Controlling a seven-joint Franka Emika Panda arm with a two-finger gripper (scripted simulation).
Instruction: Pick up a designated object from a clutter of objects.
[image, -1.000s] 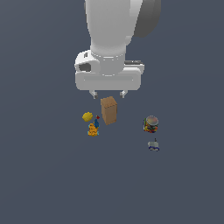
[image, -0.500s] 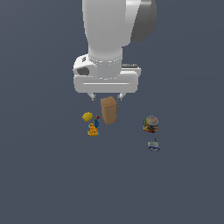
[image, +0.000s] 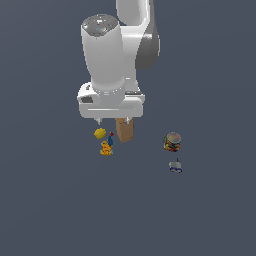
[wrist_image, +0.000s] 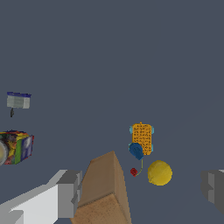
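The designated object, a small plain yellow lump (image: 100, 133) (wrist_image: 159, 172), lies on the dark floor among the clutter of objects. Close beside it stands an orange figure with blue and red parts (image: 106, 147) (wrist_image: 141, 138). A tan box (image: 125, 131) (wrist_image: 105, 192) stands upright at the lump's other side, toward the exterior view's right. My gripper (image: 114, 121) (wrist_image: 140, 190) hangs open well above the lump and the box, holding nothing. Neither fingertip (image: 100, 121) is right over the lump or the box top.
A multicoloured round jar (image: 172, 142) (wrist_image: 15, 147) stands apart at the exterior view's right, with a tiny grey-blue piece (image: 175, 166) (wrist_image: 18, 100) just in front of it. The floor is a plain dark grey surface.
The arm has come down and shifted a little toward the exterior view's left, so the fingertips now sit nearer but still well above the lump and box. The objects have not moved.
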